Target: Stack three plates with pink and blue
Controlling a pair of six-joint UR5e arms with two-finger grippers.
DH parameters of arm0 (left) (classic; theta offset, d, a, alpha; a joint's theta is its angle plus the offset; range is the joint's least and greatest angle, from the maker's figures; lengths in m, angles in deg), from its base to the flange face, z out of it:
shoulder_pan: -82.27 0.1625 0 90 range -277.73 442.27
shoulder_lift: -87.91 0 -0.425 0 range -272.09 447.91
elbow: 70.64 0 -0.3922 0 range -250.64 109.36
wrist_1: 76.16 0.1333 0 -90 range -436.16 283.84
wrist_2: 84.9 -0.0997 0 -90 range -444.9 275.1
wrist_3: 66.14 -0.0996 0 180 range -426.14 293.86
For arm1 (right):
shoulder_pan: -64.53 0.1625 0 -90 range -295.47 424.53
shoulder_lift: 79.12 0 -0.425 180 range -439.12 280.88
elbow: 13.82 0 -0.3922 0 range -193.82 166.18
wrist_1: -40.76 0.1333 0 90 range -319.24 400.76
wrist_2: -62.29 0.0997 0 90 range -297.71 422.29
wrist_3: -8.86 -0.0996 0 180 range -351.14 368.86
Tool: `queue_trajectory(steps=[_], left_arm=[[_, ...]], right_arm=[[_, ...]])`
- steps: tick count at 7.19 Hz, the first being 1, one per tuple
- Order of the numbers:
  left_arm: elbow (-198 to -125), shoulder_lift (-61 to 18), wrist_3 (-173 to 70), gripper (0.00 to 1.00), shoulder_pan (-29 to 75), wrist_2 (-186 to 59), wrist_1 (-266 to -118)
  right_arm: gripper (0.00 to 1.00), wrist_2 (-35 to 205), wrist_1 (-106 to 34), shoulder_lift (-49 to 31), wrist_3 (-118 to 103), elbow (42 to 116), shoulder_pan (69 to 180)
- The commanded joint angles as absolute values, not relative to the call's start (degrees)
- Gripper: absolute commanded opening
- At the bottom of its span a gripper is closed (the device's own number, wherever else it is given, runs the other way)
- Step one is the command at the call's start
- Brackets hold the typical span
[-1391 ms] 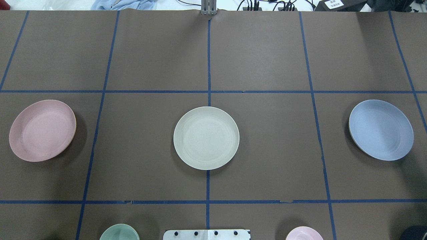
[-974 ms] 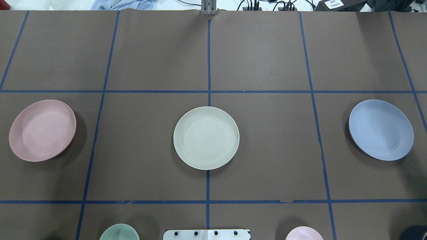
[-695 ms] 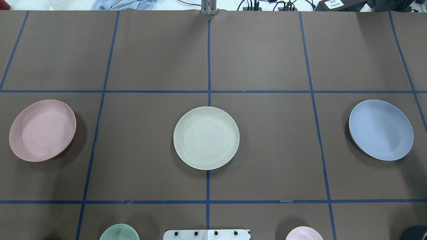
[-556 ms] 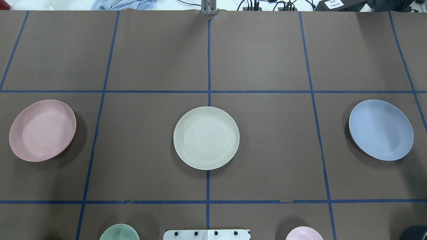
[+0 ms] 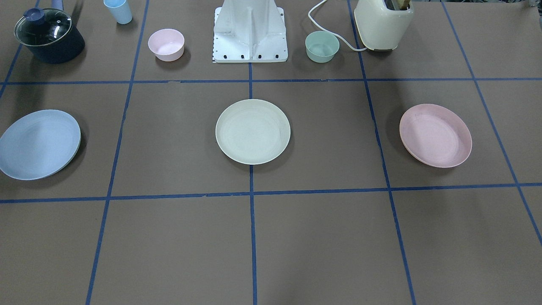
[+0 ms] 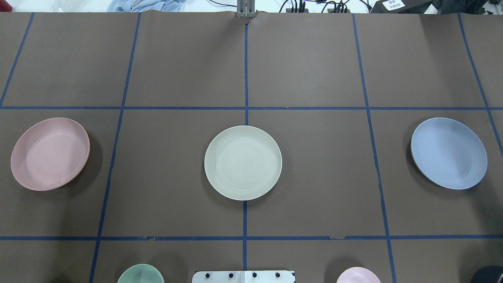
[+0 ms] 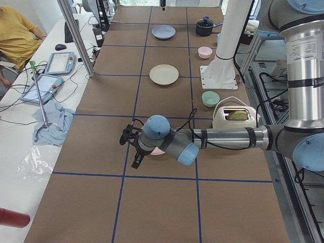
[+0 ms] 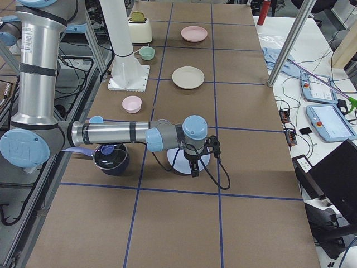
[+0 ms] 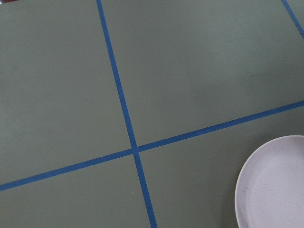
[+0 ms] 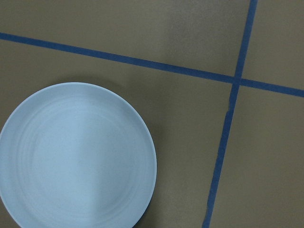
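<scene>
The jaws of the left arm and of the right arm appear only in the side views, and both are spread wide open. In the overhead view three plates lie well apart in a row across the middle of the brown tabletop: the pink plate at the left, the cream plate at centre, the blue plate at the right. The left arm's wrist hangs off the outer side of the pink plate, the right arm's off the outer side of the blue.
</scene>
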State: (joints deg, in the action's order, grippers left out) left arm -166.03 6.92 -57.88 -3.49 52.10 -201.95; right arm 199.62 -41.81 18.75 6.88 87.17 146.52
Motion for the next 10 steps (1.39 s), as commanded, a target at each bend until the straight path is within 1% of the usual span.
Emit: queue_trajectory(steps=[1, 2, 4, 8, 10], left_arm=[[-162.78, 6.35, -54.14, 1.0, 0.34, 53.78, -201.59], [-161.97, 6.08, -49.49, 1.0, 5.14, 53.19, -202.36], [-161.52, 5.12, -44.36, 1.0, 7.56, 53.71, -202.37], [-159.5, 3.8, -38.13, 0.99, 18.44, 54.06, -202.72], [-157.93, 3.8, -38.19, 0.94, 19.51, 53.53, -202.9]], right_arm=[[1.0, 200.63, -41.85, 17.91, 6.92, 85.5, 146.44], [1.0, 201.16, -41.77, 17.91, 6.92, 85.68, 146.27], [1.0, 201.6, -41.77, 17.91, 7.01, 85.68, 146.27], [1.0, 201.78, -41.85, 17.91, 6.92, 85.24, 146.0], [1.0, 201.6, -41.85, 17.82, 6.92, 84.71, 145.57]])
